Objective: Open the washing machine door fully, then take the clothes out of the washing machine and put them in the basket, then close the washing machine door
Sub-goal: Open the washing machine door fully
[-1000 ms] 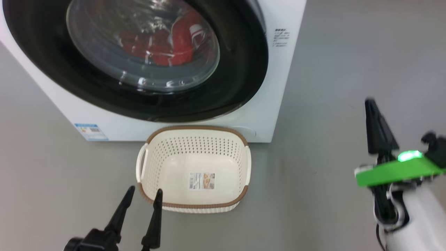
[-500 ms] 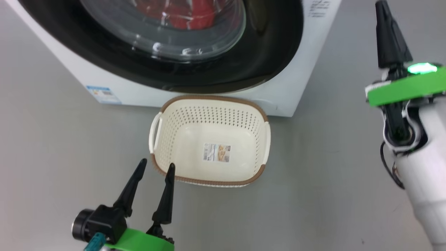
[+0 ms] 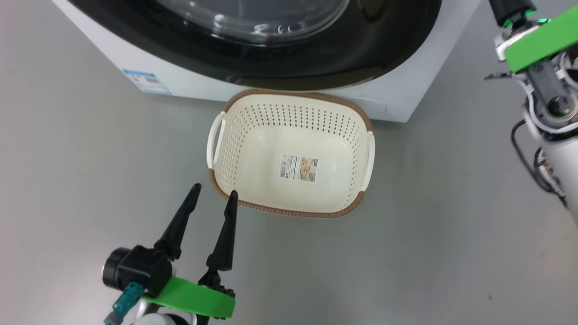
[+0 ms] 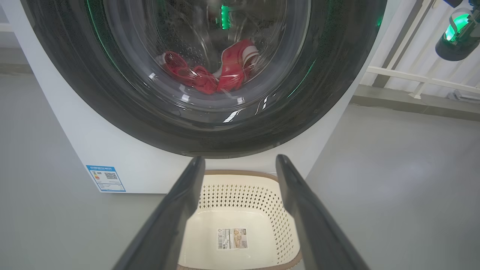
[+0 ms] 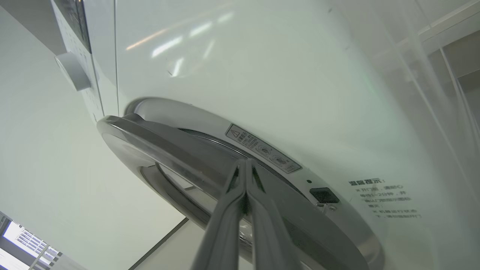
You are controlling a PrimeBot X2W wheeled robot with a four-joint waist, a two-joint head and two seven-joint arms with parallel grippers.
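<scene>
One perforated cream basket sits before glossy round door

I see left fingers spread; open basket mouth just ahead, free to enter. Beyond basket, washing machine door bars way in. Bare floor either side of left fingers, clear passage. Right fingers pressed together, tips at door rim; white washing machine wall close behind.

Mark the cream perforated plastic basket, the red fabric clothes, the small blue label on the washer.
Cream perforated plastic basket [image 3: 293,118]: head view, far perforated wall.
Red fabric clothes [image 4: 229,71]: left wrist view, right-hand piece.
Small blue label [image 4: 105,178]: left wrist view, its centre.
</scene>
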